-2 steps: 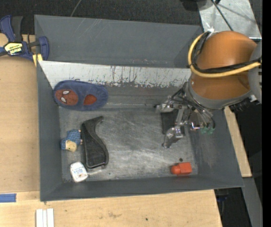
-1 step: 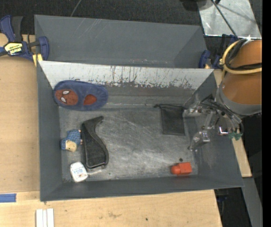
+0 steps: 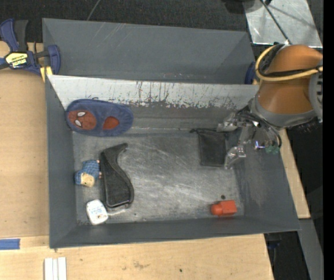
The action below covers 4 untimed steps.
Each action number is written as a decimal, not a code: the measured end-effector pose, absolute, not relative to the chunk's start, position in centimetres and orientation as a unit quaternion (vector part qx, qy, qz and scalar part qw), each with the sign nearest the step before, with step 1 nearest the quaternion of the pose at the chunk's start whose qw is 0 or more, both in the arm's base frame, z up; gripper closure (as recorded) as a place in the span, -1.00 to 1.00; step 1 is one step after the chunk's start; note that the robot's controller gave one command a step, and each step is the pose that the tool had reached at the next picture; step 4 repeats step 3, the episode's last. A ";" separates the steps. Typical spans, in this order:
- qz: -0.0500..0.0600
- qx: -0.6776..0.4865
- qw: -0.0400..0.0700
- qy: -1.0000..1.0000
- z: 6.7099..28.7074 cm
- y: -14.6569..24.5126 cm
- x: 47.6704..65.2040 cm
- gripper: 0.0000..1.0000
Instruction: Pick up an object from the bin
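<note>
You've got the end effector (image 3: 237, 140) low by the bin's (image 3: 155, 57) right wall, just beside the dark grey flat block (image 3: 211, 147) at back-right, which is probably the target as it's nearest, though I can't tell if it's spread or clamped; the red block (image 3: 224, 208) lies apart.

The bin (image 3: 155, 57) holds six loose things. A slipper (image 3: 99, 118) lies in the far left corner, against the back wall. In front of it, on the left of the floor, lies a curved pad (image 3: 115, 179), with a toy figure (image 3: 88, 174) just beside it on its left and a rounded piece (image 3: 97, 212) at its near end. A block (image 3: 223, 208) sits alone near the front right corner. Behind it lies a flat square piece (image 3: 211, 147), with the pincer (image 3: 236, 142) just beside its right edge.
</note>
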<state>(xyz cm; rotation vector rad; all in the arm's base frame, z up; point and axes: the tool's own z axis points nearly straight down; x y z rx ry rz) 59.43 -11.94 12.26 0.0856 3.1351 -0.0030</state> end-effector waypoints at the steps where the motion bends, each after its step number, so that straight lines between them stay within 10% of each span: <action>1: -0.001 0.153 0.000 0.988 7.5 -9.9 61.9 -1.00; 2: -0.001 0.154 0.014 0.988 7.9 -10.0 62.4 1.00; 3: -0.001 0.090 0.007 0.996 23.7 -10.4 60.7 1.00; 4: -0.001 0.090 0.007 0.996 23.7 -10.4 60.7 1.00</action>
